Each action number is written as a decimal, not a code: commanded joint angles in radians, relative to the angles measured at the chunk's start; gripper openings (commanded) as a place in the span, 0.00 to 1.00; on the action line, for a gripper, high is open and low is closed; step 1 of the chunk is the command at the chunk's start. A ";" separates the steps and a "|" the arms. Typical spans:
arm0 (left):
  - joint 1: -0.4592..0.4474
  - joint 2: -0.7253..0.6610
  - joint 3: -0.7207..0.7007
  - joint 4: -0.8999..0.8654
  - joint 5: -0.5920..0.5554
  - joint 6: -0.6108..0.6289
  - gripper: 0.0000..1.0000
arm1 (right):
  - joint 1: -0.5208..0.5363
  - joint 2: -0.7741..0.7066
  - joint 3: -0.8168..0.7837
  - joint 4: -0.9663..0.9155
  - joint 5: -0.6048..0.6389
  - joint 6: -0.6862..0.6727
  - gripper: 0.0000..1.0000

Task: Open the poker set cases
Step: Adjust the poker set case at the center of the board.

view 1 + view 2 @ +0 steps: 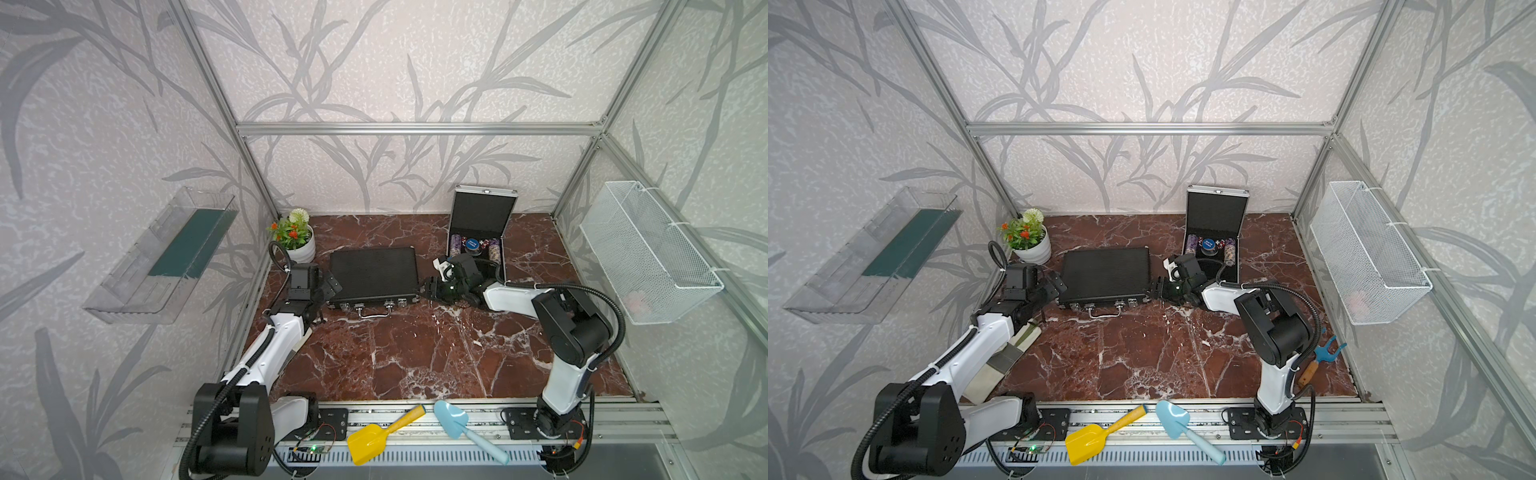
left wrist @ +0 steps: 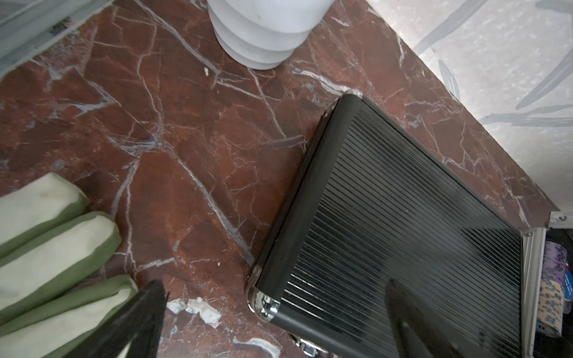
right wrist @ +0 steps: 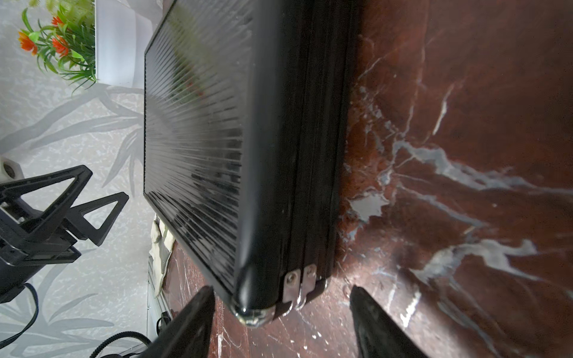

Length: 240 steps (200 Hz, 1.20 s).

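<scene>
Black case [image 1: 374, 272] shut mid-frame on the tabletop [image 1: 415, 353]; silver case [image 1: 484, 226] open, upper right.
Left hand [image 1: 329, 286] gapes empty at its left end; right hand [image 1: 428, 289], parted, straddles a corner, likely steadying.

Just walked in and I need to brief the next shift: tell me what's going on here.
The robot is working on two poker set cases on the marble table. The smaller silver case already stands open, with chips showing inside. The wider black case lies flat and closed. The left gripper sits open at one front corner of it, and the right gripper, jaws apart, straddles the other front corner. Neither seems to grip it.
</scene>
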 commanded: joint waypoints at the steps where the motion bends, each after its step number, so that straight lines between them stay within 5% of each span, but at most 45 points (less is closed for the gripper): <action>1: 0.005 -0.013 -0.032 0.013 0.052 0.010 0.99 | 0.014 0.020 0.037 -0.008 0.017 -0.006 0.69; 99: 0.004 0.051 -0.067 0.065 0.112 0.041 0.97 | 0.028 0.077 0.093 -0.047 0.045 -0.010 0.70; 152: 0.003 0.132 -0.036 0.096 0.245 0.094 0.83 | 0.028 0.092 0.115 -0.066 0.051 -0.027 0.70; 240: 0.006 0.142 0.014 0.064 0.143 0.135 0.78 | 0.028 0.117 0.162 -0.107 0.060 -0.050 0.66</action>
